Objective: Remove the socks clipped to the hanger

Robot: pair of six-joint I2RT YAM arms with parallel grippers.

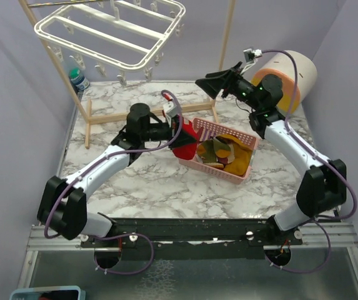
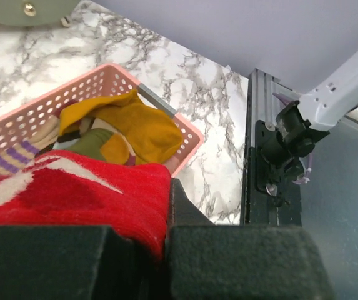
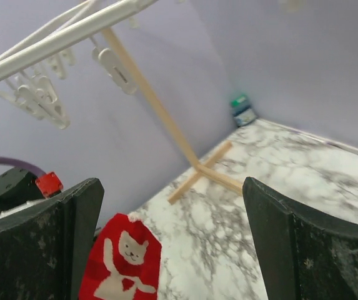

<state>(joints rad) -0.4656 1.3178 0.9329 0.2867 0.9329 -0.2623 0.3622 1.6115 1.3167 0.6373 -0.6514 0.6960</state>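
The white hanger [image 1: 113, 31] hangs at the back left, and no socks show on its clips [image 3: 35, 97]. My left gripper [image 1: 179, 130] is shut on a red sock [image 1: 185, 142] at the left end of the pink basket [image 1: 227, 128]. In the left wrist view the red sock [image 2: 72, 194] is pinched between the pads [image 2: 228, 262], above the basket rim [image 2: 72, 87]. Mustard [image 2: 141, 128], olive and striped socks lie inside. My right gripper [image 1: 205, 84] hovers open and empty behind the basket. From the right wrist, the red sock's cat picture [image 3: 122, 262] shows below the wide-apart fingers [image 3: 285, 237].
A wooden pole frame [image 1: 88, 119] holds the hanger, with its foot on the marble table [image 1: 147, 181]. A green-capped bottle [image 1: 79, 78] stands at the back left. A beige and orange cylinder [image 1: 291, 72] lies at the back right. The purple walls stand close on three sides.
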